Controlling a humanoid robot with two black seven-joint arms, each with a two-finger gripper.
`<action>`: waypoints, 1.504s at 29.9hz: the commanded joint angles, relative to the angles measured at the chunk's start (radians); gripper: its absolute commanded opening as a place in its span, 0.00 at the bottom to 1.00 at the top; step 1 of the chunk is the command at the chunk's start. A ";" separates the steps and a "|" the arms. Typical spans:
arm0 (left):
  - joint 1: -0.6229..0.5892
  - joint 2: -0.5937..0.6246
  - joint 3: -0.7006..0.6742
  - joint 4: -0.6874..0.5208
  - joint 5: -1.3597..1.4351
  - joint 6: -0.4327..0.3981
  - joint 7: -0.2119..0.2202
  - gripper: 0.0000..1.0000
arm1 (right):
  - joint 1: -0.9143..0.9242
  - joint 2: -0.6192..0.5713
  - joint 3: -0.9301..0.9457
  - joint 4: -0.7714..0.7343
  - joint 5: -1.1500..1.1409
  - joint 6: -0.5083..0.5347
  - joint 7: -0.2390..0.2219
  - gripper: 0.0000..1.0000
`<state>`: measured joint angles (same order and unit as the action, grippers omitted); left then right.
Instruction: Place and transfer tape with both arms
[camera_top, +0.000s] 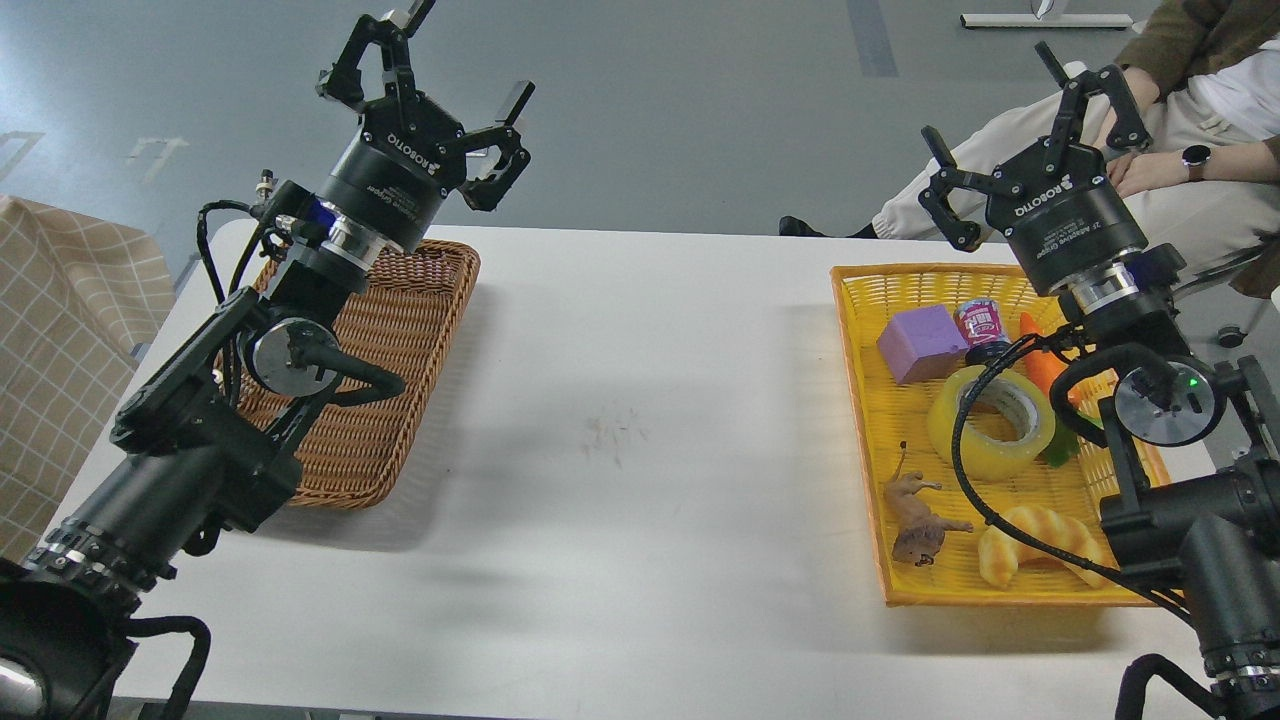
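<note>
Yellowish tape (990, 421) below open right tool (1035, 150)

the tape (992, 422) is see-through yellow. the tray (862, 330) is bright yellow, the basket (400, 340) brown, the block (920, 343) purple, the surface (640, 420) white.

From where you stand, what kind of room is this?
Probably a robotics lab or test room: a bare grey floor, a plain white table holding a yellow basket of toys, and a seated person watching.
</note>
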<state>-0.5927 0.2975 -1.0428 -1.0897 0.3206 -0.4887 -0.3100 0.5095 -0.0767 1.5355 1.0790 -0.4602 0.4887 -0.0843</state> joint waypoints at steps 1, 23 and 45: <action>0.001 0.000 0.001 0.001 0.000 0.000 0.008 0.98 | 0.001 0.000 0.000 0.002 0.000 0.000 0.000 1.00; -0.001 -0.005 0.000 -0.001 0.000 0.000 0.009 0.98 | 0.003 0.000 0.000 0.005 0.000 0.000 0.000 1.00; -0.002 -0.005 0.000 -0.001 0.000 0.000 0.003 0.98 | 0.003 -0.011 -0.008 0.004 0.000 0.000 -0.002 1.00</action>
<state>-0.5951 0.2930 -1.0423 -1.0907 0.3206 -0.4887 -0.3060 0.5111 -0.0794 1.5317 1.0869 -0.4602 0.4887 -0.0844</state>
